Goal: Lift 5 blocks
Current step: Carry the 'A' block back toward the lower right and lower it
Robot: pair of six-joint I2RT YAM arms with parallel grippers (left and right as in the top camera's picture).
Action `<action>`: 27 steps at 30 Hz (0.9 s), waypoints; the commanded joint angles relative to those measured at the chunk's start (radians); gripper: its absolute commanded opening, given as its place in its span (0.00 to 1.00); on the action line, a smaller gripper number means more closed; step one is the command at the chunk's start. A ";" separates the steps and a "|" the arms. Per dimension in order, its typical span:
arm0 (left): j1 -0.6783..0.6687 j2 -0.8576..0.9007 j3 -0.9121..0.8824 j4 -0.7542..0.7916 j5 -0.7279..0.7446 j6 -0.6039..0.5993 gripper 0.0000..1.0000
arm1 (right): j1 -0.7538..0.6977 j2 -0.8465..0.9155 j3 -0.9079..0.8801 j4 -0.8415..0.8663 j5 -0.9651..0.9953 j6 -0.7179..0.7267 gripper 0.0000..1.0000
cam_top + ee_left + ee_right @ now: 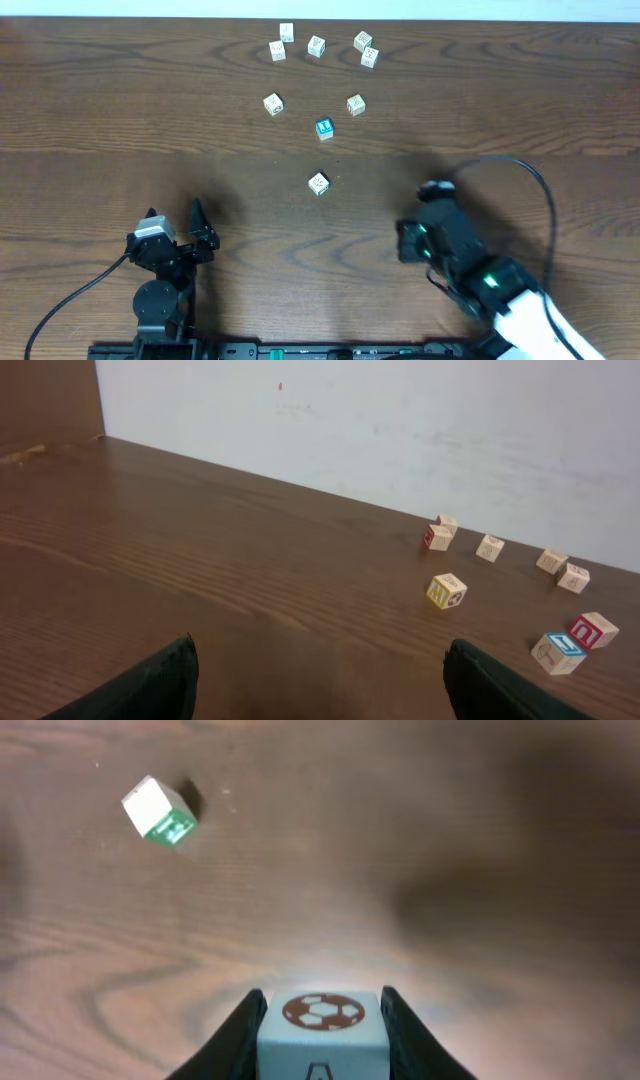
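While the right claw (321, 1004) is pinching a tiny cream-white wooden cube with a brown football print (320, 1042) between its two dark fingers (245, 1025), I am looking over the rest of the blocks lying on the brown wood-grain counter (120, 100). Through the right wrist camera I am seeing the held cube filling the gap between the fingers, its print facing the lens. It is hanging clear of the counter. A cream cube with a green print (157, 812) is lying up and to the left of it, well apart and tilted to the frame.

From overhead, that green-printed cube is sitting nearest the arms, roughly midway between them. Farther out, a cream cube with a bright blue face (324, 128) is resting alone. Just beyond it, a pale cube with a yellowish-orange face (446, 590) is lying to its left and a pale cube with a red print (355, 105) to its right, none of them touching. A loose cluster of five similar pale cubes (316, 46) is sitting near the far edge.

The left claw (175, 222) is standing spread wide and gripping nothing, well to the left of the blocks. Its two dark fingertips (150, 685) are showing at the bottom of its own camera's view.
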State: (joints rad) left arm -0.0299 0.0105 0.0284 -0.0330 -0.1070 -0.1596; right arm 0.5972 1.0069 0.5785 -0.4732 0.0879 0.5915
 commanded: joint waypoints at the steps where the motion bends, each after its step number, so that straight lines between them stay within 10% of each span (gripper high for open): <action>1: -0.002 -0.006 -0.024 -0.030 -0.012 0.006 0.79 | 0.006 0.172 -0.003 0.117 -0.082 -0.005 0.01; 15: -0.002 -0.006 -0.024 -0.030 -0.012 0.006 0.79 | 0.007 0.500 0.004 0.339 -0.179 -0.022 0.02; 27: -0.002 -0.006 -0.024 -0.030 -0.012 0.006 0.79 | 0.007 0.500 0.009 0.339 -0.228 -0.078 0.45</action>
State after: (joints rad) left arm -0.0299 0.0105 0.0284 -0.0330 -0.1070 -0.1596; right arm 0.5972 1.5013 0.5789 -0.1360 -0.1284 0.5316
